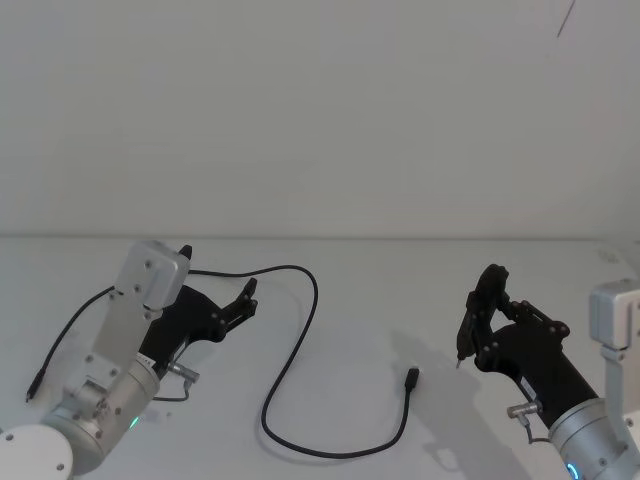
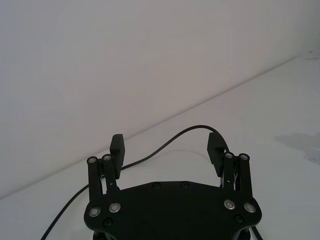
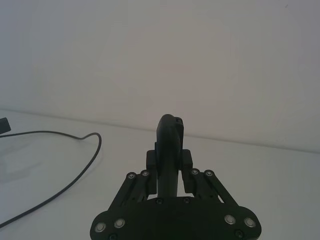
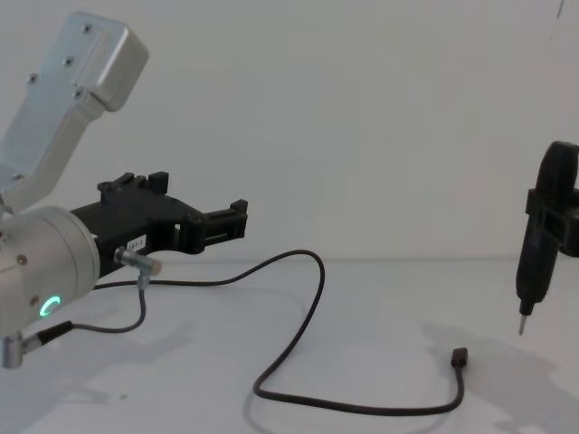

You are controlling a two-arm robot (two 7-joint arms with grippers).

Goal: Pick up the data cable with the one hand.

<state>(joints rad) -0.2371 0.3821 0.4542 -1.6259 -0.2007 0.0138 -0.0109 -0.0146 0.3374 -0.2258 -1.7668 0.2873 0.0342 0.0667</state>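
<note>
Data cable (image 1: 287, 365) snakes down the middle of the table (image 1: 450, 270) in the head view. Its upper loop lies just beside the left gripper (image 1: 247, 296), and its plug sits lower right of centre. In the left wrist view, that gripper's fingers (image 2: 117, 147) are spread, with the thin black cord running crosswise just beyond them. In the right wrist view, the right gripper (image 3: 169, 161) pinches a pen-like tool (image 3: 170, 135). From the chest view, I'd say the left is nearer.
</note>
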